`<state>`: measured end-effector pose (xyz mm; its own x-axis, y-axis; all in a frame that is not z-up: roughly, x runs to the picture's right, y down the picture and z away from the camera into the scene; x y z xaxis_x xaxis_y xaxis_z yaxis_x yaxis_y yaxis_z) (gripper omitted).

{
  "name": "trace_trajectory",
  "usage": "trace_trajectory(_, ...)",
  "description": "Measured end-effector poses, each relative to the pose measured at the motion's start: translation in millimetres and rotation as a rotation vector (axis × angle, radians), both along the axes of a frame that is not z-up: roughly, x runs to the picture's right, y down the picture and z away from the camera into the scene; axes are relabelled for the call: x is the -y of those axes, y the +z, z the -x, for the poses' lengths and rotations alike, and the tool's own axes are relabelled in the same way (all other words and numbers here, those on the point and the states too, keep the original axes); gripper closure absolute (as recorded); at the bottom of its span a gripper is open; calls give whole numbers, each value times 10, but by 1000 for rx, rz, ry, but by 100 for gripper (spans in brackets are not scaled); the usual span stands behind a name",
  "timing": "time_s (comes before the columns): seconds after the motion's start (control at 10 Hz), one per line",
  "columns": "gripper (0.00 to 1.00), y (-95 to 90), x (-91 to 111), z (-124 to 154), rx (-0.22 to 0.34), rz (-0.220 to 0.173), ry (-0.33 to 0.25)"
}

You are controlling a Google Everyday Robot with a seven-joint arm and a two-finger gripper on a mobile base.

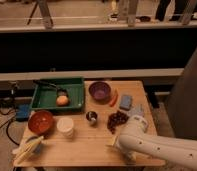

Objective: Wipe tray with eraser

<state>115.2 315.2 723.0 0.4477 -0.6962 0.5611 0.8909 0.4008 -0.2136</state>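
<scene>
Tray (44, 98) well up-left of tool (113, 145)

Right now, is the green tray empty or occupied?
Occupied: an orange object lies in the tray; claw hovers at the table front.

Wooden table (87, 152): open strip along front edge, ctr, btwn white cylindrical cup (65, 126) and white robot arm (157, 147). Gripper (117, 146) sits low at front-R, at arm's end, blocking that corner. Mid row crowded: orange-red round bowl (40, 121), small dark metal cup (92, 117), dark red grape cluster (117, 120); narrow gaps only. Rear-R: purple round bowl (100, 91), orange carrot-like stick (113, 98), blue rectangular block (125, 102), grey lump (137, 110), close-packed. Green rectangular plastic tray (44, 97), rear-L: R part of floor bare; orange ball (62, 100) and dark obj (60, 91) occupy ctr and L. Front-L corner taken by pale yellow bundle (28, 149)
</scene>
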Motion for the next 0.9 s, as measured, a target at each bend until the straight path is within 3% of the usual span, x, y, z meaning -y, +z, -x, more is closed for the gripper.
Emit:
trace_trajectory(0.4,20,82,-16,-235,-13,7,-23)
trace_trajectory(0.6,20,139,15,-413,-5,21,6)
trace_trajectory(0.9,20,277,-7,-396,9,48,29)
